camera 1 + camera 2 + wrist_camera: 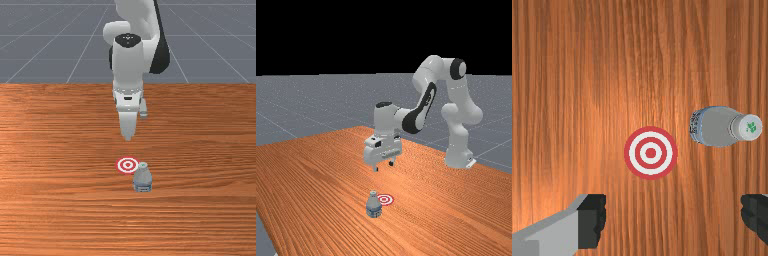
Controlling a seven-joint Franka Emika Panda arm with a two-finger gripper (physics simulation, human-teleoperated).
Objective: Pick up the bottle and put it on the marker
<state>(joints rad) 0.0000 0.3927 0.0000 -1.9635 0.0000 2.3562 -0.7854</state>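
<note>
Your claw (pixel 383 166) hangs above the tabletop (pixel 55 210), just below the middle of the far view, empty, its fingers wide apart, presumably to leave room for the bottle (pixel 142 181) between them; the height should keep them clear of its cap. The bottle stands upright at the front view's lower middle, slightly right, which suits a grip from above. The marker (pixel 127 165) lies bare just beside it, so you'd need only a short carry after moving over and gripping.
</note>
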